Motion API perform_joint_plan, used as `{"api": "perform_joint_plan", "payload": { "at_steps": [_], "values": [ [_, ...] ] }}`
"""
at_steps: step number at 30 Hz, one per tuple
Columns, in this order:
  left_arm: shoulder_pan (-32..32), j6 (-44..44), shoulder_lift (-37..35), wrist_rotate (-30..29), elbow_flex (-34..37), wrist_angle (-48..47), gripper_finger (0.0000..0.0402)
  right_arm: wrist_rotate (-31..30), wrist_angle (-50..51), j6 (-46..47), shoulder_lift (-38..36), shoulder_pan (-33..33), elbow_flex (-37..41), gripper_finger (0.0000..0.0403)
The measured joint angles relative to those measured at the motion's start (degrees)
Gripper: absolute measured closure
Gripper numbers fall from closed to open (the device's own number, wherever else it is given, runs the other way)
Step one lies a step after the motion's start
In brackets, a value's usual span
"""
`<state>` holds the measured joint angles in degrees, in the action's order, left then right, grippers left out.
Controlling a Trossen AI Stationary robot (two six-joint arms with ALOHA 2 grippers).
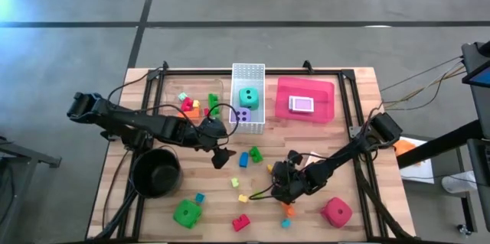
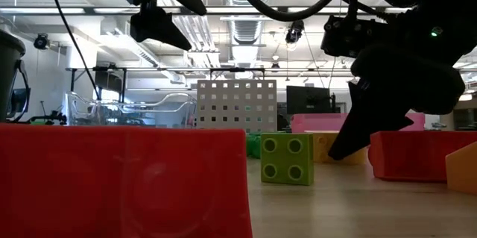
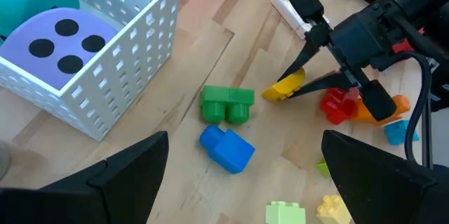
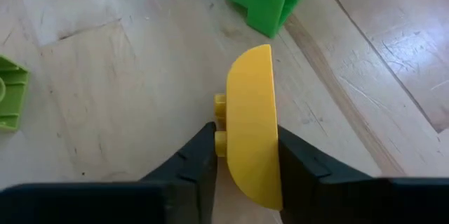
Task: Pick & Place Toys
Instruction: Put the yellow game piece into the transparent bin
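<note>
My right gripper (image 1: 277, 174) is low over the table's middle front, shut on a small yellow brick (image 4: 250, 122) with one rounded side. My left gripper (image 1: 223, 154) hangs open above the table's centre, nothing between its fingers; a green brick (image 3: 228, 104) and a blue brick (image 3: 226, 148) lie on the wood below it. A teal die (image 1: 247, 95) and a purple die (image 3: 59, 38) sit in the white basket (image 1: 234, 83). A green die (image 1: 187, 213) and a red die (image 1: 337, 212) rest near the front edge. My right gripper pinches the yellow brick's studded side and the straight side opposite between its two fingers (image 4: 200, 161). The fingers slant down from the table's right side, as the left wrist view shows (image 3: 309, 87). The brick stands on edge with its free end pointing away from the fingers, low over the wood; whether it rests there I cannot tell.
A black pot (image 1: 157, 171) stands at the front left. The red tray (image 1: 325, 91) behind holds a card pack (image 1: 302, 105). A clear bin (image 1: 170, 91) with bricks sits at the back left. Loose small bricks (image 1: 241, 222) lie between the two front dice.
</note>
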<state>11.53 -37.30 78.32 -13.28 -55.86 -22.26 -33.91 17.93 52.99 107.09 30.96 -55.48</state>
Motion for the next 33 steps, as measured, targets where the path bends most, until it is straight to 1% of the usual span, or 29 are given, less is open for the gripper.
{"api": "perform_joint_plan", "payload": {
  "at_steps": [1, 7, 9, 14, 17, 24, 28, 30, 32, 33],
  "values": [
    [0.0, 0.0, 0.0, 0.0, 0.0, 0.0, 0.0023, 0.0, 0.0, -0.4, 0.0, 0.0, 0.0, 0.0318],
    [0.1, 0.0, 0.0, 0.1, 0.0, 0.1, 0.0023, 0.0, 0.1, -1.5, 0.0, 0.0, -0.2, 0.0318],
    [0.1, 1.2, 0.0, 0.7, 0.0, 0.9, 0.0023, 0.1, 0.1, -3.0, -0.4, 0.0, -0.4, 0.0318],
    [0.8, 6.4, 0.0, 5.7, 0.0, 7.8, 0.0023, 0.3, 0.1, -9.0, -4.2, 0.0, -1.8, 0.0318],
    [1.3, 7.0, 0.0, 6.9, 0.0, 11.9, 0.0023, 0.3, -0.2, -13.8, -8.0, 0.3, -2.7, 0.0318],
    [1.3, -1.4, 0.3, 6.9, -0.1, 17.8, 0.0023, -1.2, -2.9, -26.8, -16.4, 2.5, -5.5, 0.0318],
    [1.3, -6.8, 1.4, 6.9, -0.2, 23.7, 0.0023, -5.4, -3.2, -34.7, -17.9, 2.8, -7.7, 0.0318],
    [1.3, -9.1, 1.8, 6.9, -0.1, 26.1, 0.0023, -7.1, -3.3, -40.9, -17.5, 2.8, -9.3, 0.0318],
    [1.2, -12.0, 2.6, 6.9, -0.2, 30.2, 0.0023, -10.4, -3.1, -46.5, -16.6, 2.9, -10.9, 0.0318],
    [1.2, -13.1, 2.6, 6.9, -0.2, 30.3, 0.0023, -12.9, -2.8, -48.4, -15.9, 3.0, -11.7, 0.0318]
  ]
}}
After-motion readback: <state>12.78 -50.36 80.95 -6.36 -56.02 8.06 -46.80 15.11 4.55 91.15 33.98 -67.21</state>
